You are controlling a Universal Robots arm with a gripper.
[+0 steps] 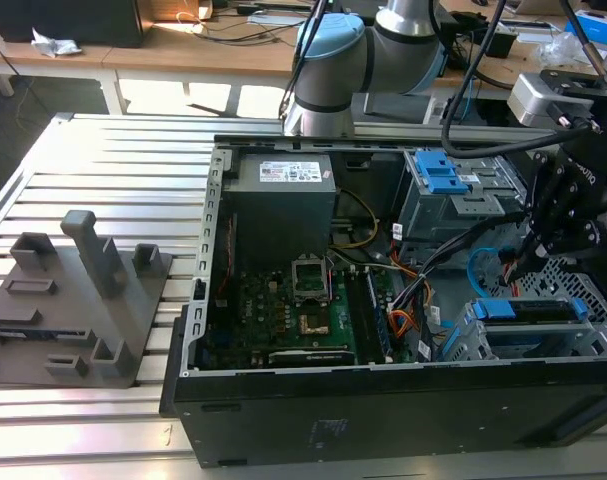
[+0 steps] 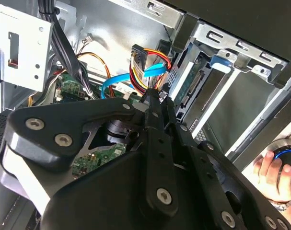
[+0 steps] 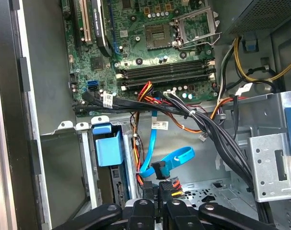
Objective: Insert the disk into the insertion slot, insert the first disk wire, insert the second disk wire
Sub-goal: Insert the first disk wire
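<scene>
The disk, grey in its bright blue carrier, lies inside the insertion slot, a perforated metal cage at the exterior view's lower right. My gripper hangs just above the disk's inner end. In the second wrist view the gripper has its fingers pressed together on a black connector with red, yellow and black wires, close beside the disk's connector edge. The first wrist view shows the gripper, that connector, a blue flat cable and the blue carrier.
A larger grey bay with blue latches stands behind the cage. The motherboard and power supply take up the case's other side. Cable bundles run past the cage. A person's hand rests outside the case. A grey fixture sits on the table.
</scene>
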